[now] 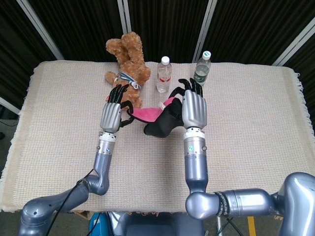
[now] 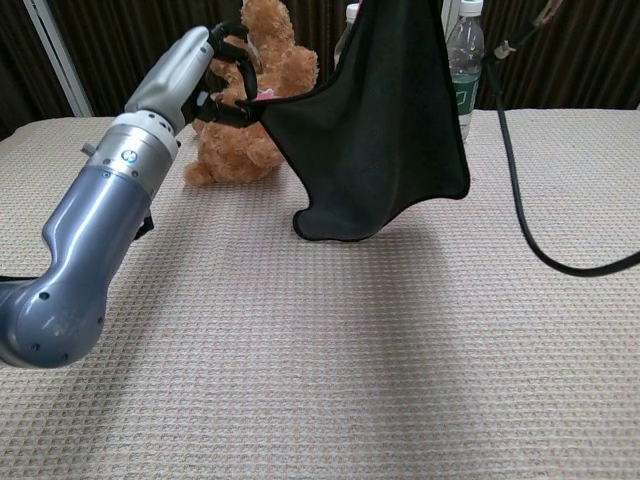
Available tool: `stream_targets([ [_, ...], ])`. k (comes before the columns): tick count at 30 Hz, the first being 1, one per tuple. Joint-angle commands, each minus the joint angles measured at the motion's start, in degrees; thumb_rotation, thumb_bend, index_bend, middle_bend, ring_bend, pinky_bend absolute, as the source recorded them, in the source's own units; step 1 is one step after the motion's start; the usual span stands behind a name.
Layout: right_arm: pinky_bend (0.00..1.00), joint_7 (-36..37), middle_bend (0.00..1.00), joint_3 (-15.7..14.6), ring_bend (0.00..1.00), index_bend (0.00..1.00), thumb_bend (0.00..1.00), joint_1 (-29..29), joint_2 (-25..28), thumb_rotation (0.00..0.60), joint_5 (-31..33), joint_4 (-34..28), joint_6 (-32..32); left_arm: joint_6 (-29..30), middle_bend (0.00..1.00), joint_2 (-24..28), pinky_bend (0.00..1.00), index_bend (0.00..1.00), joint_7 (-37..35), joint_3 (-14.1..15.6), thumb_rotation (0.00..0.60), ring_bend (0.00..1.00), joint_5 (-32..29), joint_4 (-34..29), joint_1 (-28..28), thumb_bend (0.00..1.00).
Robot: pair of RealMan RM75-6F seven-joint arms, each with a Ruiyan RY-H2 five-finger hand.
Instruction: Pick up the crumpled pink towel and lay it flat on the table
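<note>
The towel is pink on top and black underneath. It hangs stretched in the air between my two hands above the middle of the table. My left hand pinches its left corner, seen in the chest view beside the teddy bear. My right hand holds the right side of the towel; the chest view does not show this hand. The towel's lowest fold sags close to the tablecloth; I cannot tell whether it touches.
A brown teddy bear lies at the back of the table, just behind my left hand. Two clear water bottles stand behind the towel. A beige woven cloth covers the table. A black cable hangs at the right.
</note>
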Motion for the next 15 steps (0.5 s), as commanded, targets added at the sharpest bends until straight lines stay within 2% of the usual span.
stream_targets([
  [1, 0.0, 1.0, 0.2, -1.0, 0.0, 0.73, 0.59, -2.5, 2.3, 0.6, 1.3, 0.0, -3.0, -1.1, 0.08, 3.1, 0.0, 0.66, 2.6, -2.3, 0.6, 0.0, -1.0, -4.4, -1.5, 0.51],
  [6, 0.0, 3.4, 0.2, -1.5, 0.0, 0.73, 0.59, -5.4, 5.6, 0.6, 1.9, 0.4, -8.2, -2.6, 0.08, 6.4, 0.0, 0.66, 8.0, -4.1, 0.6, 0.0, -3.1, -10.6, -2.5, 0.51],
  [15, 0.0, 6.8, 0.2, -1.1, 0.0, 0.73, 0.6, -6.2, 9.1, 0.6, 0.0, 3.0, -14.3, -3.9, 0.09, 8.4, 0.0, 0.66, 13.5, -6.6, 0.6, 0.0, -5.7, -13.2, -5.3, 0.51],
])
